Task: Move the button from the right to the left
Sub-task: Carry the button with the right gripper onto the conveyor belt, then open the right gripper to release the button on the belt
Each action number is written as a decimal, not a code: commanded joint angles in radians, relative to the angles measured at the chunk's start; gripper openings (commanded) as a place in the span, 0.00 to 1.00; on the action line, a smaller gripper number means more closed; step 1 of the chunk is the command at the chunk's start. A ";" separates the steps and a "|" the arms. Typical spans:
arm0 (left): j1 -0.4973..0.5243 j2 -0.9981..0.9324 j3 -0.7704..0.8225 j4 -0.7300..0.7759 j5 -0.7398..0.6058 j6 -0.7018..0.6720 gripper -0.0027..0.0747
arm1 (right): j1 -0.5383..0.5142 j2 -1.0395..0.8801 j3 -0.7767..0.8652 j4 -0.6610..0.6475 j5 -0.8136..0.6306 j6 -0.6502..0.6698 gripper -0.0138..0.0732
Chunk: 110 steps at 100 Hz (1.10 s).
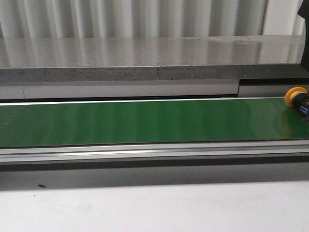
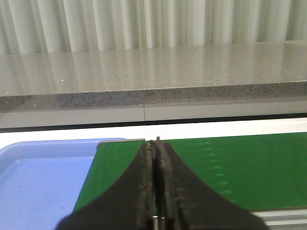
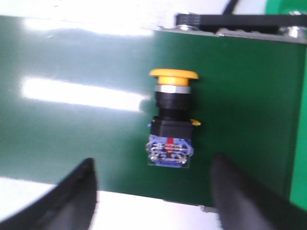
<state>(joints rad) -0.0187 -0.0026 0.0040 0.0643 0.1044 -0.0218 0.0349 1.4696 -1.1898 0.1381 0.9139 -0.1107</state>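
Note:
The button (image 1: 298, 99) lies on its side on the green belt (image 1: 145, 121) at the far right edge of the front view, yellow cap to the left. In the right wrist view the button (image 3: 171, 125) shows its yellow cap, black collar and blue-grey block with a red mark. My right gripper (image 3: 152, 168) is open above it, one finger on each side, not touching it. My left gripper (image 2: 157, 141) is shut and empty over the belt's left end. Only part of my right gripper shows in the front view, at the upper right edge.
A blue tray (image 2: 43, 177) sits just off the belt's left end. A grey stone ledge (image 1: 154, 55) runs behind the belt, with corrugated wall behind it. A metal rail (image 1: 154, 152) borders the belt's front. A black bracket (image 3: 240, 21) sits at the belt's right end.

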 commanded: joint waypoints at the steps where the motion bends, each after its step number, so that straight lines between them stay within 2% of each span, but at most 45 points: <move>1: 0.001 -0.034 0.038 -0.010 -0.076 -0.007 0.01 | 0.029 -0.088 0.028 -0.004 -0.101 -0.029 0.48; 9: 0.001 -0.034 0.038 -0.010 -0.076 -0.007 0.01 | 0.052 -0.141 0.084 -0.004 -0.158 -0.029 0.25; 18: 0.001 -0.034 0.038 -0.010 -0.076 -0.007 0.01 | 0.071 -0.192 0.140 -0.004 -0.184 -0.029 0.07; 68: 0.001 -0.034 0.038 -0.010 -0.076 -0.007 0.01 | 0.179 -0.609 0.404 -0.006 -0.304 -0.030 0.08; 89: 0.001 -0.034 0.038 -0.010 -0.076 -0.007 0.01 | 0.182 -0.840 0.512 -0.006 -0.386 -0.030 0.08; 110: 0.001 -0.034 0.038 -0.010 -0.076 -0.007 0.01 | 0.182 -1.062 0.613 -0.006 -0.389 -0.030 0.08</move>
<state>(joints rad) -0.0187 -0.0026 0.0040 0.0643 0.1044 -0.0218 0.2131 0.4776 -0.5873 0.1344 0.6001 -0.1261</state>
